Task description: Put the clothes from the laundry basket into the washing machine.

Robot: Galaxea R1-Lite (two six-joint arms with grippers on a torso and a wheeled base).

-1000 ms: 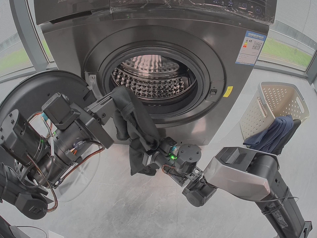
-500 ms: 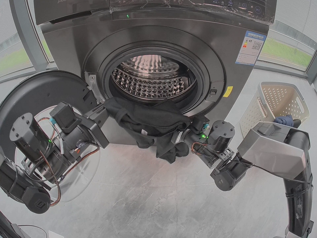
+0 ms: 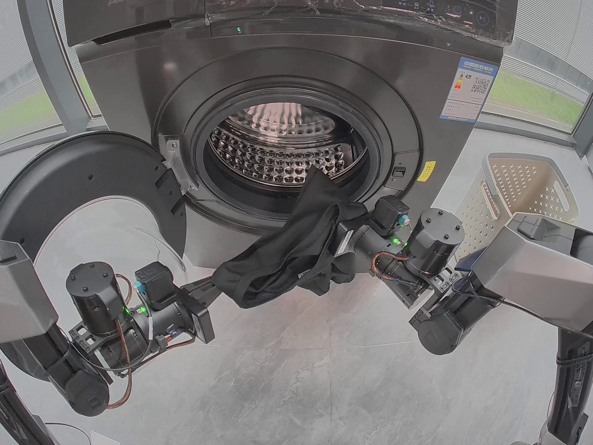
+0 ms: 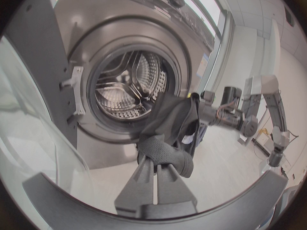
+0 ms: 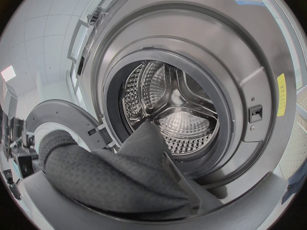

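Grey floor (image 3: 296,372): left gripper (image 3: 209,290) is sinking, pinching black garment (image 3: 278,261).
Right gripper (image 3: 341,242): is lifting clamped end; drum (image 3: 278,149) just ahead.

Two robot arms of matching build. The left arm (image 3: 105,335) has a silver-grey angular shell above black cylindrical joints. Its round black motor cap (image 3: 91,281) carries a ring of small screws. Orange-brown cables (image 3: 123,366) loop along it, and a green lamp (image 3: 126,311) glows beside a small black camera box (image 3: 153,279). The left gripper (image 4: 155,165) has two flat, dark grey, tapering jaws. The right arm (image 3: 531,267) wears the same silver-grey shell, with a black screw-ringed disc (image 3: 440,230), a reddish wire loop (image 3: 384,266), a green indicator (image 3: 393,240) and a teal plug (image 3: 404,219).
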